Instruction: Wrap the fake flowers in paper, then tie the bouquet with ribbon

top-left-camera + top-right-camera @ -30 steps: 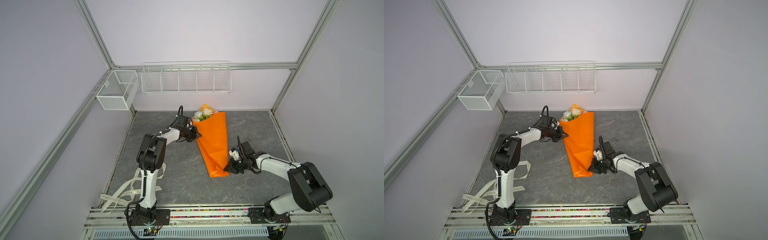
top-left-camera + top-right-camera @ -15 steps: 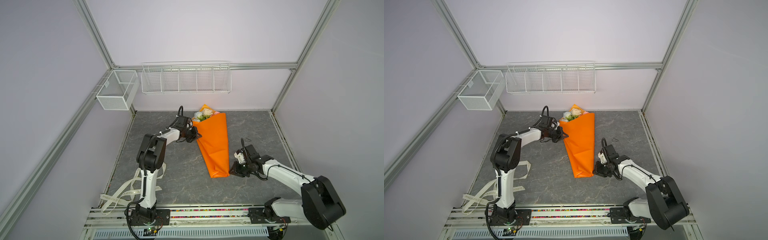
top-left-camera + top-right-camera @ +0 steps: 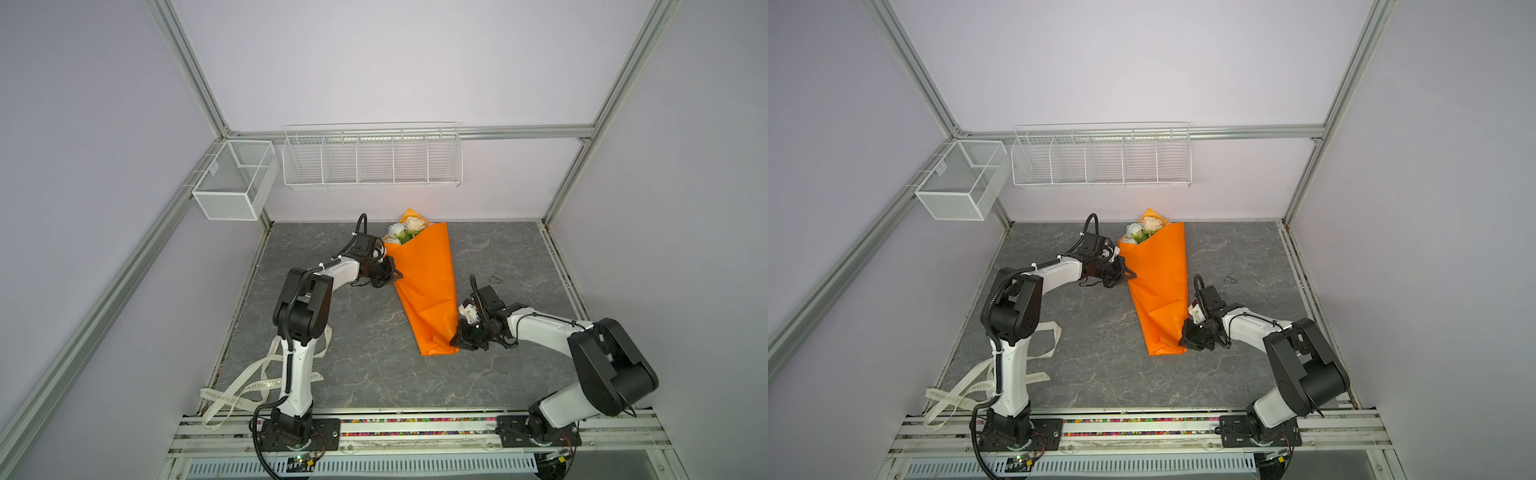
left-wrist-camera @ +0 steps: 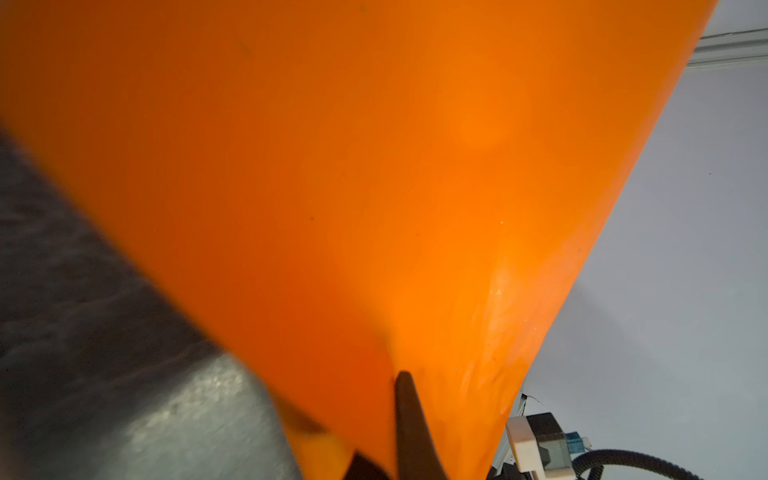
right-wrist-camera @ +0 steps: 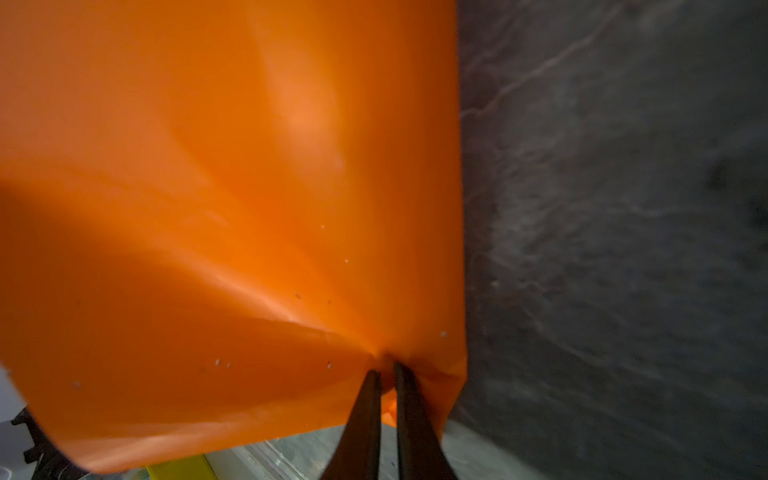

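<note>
The bouquet of fake flowers (image 3: 428, 291) (image 3: 1160, 282) lies on the grey table, wrapped in a cone of orange paper. White and cream rose heads (image 3: 405, 230) with green leaves poke out at its far end. My left gripper (image 3: 397, 274) (image 3: 1130, 274) is shut on the paper's left edge, near the wide end. In the left wrist view its one visible finger (image 4: 405, 399) presses on the orange sheet (image 4: 374, 166). My right gripper (image 3: 455, 343) (image 3: 1183, 343) (image 5: 386, 370) is shut on the paper (image 5: 228, 208) at the narrow end's right corner. The stems are hidden.
A cream ribbon with printed lettering (image 3: 249, 382) (image 3: 967, 386) lies looped at the front left, round the left arm's base. Two white wire baskets (image 3: 372, 158) (image 3: 235, 178) hang on the back and left walls. A small black loop (image 3: 494, 279) lies on the table right of the bouquet.
My right gripper has moved only a little at the paper's narrow front corner and now pinches it there. The left gripper and the bouquet have stayed put.
</note>
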Controlling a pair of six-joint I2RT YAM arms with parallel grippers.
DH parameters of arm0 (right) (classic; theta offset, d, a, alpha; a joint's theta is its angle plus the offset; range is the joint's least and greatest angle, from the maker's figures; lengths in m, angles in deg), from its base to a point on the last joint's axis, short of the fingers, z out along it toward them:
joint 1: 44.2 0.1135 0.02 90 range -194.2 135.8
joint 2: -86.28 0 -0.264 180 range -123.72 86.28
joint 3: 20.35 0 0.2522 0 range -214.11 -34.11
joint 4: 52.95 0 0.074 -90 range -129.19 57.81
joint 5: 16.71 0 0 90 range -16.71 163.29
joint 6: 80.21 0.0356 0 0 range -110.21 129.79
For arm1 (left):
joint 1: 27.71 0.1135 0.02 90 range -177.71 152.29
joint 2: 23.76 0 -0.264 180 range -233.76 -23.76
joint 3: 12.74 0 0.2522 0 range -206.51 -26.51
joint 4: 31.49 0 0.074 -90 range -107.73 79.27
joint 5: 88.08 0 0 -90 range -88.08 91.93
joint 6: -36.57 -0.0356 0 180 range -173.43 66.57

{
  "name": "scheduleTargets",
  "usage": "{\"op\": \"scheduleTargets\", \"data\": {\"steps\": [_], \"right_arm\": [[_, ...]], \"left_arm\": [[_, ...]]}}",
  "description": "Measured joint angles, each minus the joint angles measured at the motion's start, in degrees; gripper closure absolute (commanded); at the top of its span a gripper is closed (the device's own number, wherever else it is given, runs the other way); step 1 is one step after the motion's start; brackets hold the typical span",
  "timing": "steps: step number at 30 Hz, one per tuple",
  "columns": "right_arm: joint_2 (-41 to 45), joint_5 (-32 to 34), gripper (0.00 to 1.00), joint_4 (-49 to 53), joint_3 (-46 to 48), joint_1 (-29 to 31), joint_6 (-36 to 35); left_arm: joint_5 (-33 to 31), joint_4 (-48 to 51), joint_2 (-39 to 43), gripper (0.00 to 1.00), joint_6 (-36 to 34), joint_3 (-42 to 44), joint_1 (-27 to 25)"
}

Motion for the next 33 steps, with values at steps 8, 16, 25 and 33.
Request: {"op": "scheduleTargets", "data": {"steps": [8, 16, 25, 33], "right_arm": [[6.58, -0.98, 0.8, 1.2, 0.09, 0.02, 0.09], [3.82, -6.43, 0.84, -4.09, -7.39, 4.79, 0.68], [-5.84, -6.47, 0.86, -7.91, -4.35, 7.45, 2.62], [-7.56, -6.36, 0.85, -12.13, -3.67, 7.5, 5.66]], "left_arm": [[0.57, 1.29, -0.81, 1.0, -4.72, -0.09, 1.01], [0.9, 1.57, -1.81, 1.0, -6.19, -0.09, 1.03], [1.16, 2.19, -1.66, 0.71, -7.21, -0.46, 1.03], [-3.85, 3.98, 10.12, 0.46, -4.37, 8.46, 1.03]]}}
